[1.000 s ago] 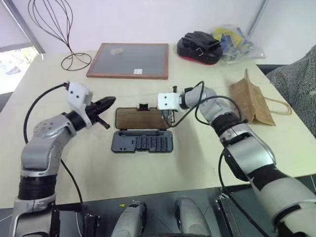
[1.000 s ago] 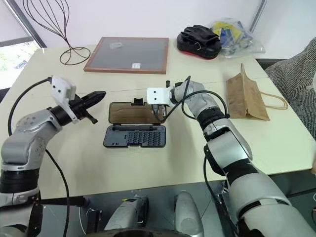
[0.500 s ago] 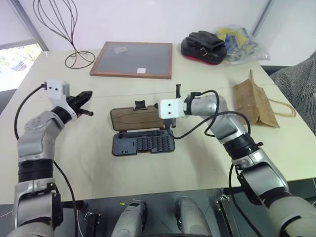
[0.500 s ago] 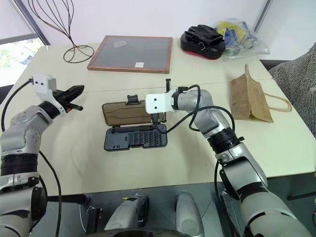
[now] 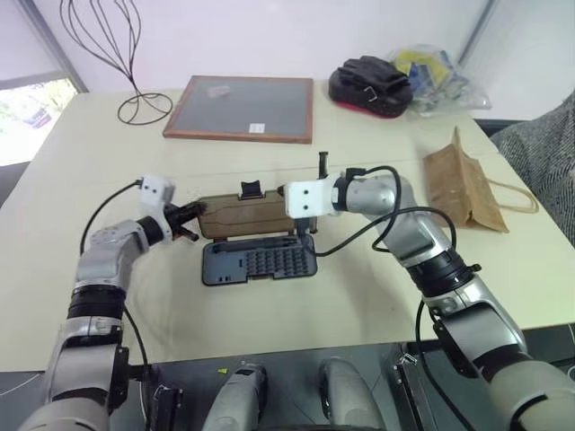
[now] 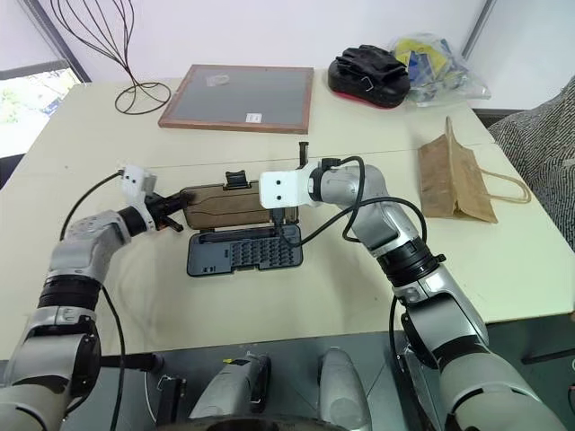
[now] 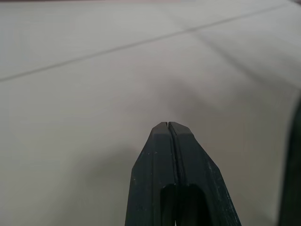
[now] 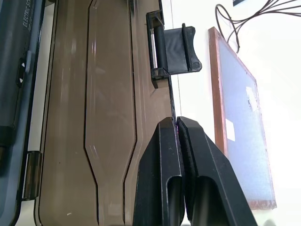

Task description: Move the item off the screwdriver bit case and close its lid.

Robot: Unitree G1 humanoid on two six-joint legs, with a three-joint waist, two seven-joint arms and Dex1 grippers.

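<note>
Board (image 5: 241, 109), perhaps gloves (image 5: 368, 79), beyond open case (image 5: 259, 260).

Both arms are silver-grey metal with black joint bands. A white box sits at each wrist, black cables loop along the forearms, and each ends in tapered matte-black jaws.

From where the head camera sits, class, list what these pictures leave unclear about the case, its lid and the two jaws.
- Lid: its right end is hidden behind the right gripper in the eye views.
- Whether the shut right gripper pinches the lid's far edge or only rests at it: the right wrist view cannot settle it.
- Left gripper: contact with the lid's left end is too small to judge.
- Screwdriver bit case: the bits are too small to tell apart.
</note>
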